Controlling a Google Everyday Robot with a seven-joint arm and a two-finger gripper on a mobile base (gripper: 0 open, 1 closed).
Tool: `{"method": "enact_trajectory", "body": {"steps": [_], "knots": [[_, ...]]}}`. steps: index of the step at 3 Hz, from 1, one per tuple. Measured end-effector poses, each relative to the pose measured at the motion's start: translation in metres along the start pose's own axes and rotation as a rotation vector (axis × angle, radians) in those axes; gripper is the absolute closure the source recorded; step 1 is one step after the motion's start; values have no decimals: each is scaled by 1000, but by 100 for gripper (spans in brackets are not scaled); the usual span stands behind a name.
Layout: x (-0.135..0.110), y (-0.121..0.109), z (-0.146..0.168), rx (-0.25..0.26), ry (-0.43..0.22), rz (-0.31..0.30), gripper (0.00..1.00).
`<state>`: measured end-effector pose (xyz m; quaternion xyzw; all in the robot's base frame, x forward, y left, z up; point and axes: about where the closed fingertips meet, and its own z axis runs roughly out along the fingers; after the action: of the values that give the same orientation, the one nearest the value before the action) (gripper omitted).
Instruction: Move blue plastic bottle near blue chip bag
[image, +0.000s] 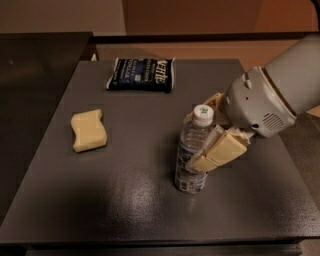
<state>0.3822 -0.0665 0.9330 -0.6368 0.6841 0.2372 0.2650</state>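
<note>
Cream gripper (199, 141) near the right edge, at the clear bottle (189, 174) with its green-marked white cap. Navy bag (142, 74), white lettering, far edge. Pale yellow sponge (88, 131) left. Bench (115, 205) dark grey.

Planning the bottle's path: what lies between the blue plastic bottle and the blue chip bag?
Bare tabletop, in the camera view; gripper at the bottle.

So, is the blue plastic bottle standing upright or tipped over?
Upright: the blue plastic bottle stands on its base on the table, white cap on top. The gripper is at its middle.
</note>
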Motion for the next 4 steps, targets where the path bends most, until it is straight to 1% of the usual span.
{"method": "enact_trajectory", "body": {"steps": [1,2,3,4], "knots": [[-3,-5,-8,15,-4,6,62],[-15,-26,-29,81,-11,9,85],[-29,-66,-53,171,-35,33,100],[-40,-111,-68,257,-59,62,100]]}}
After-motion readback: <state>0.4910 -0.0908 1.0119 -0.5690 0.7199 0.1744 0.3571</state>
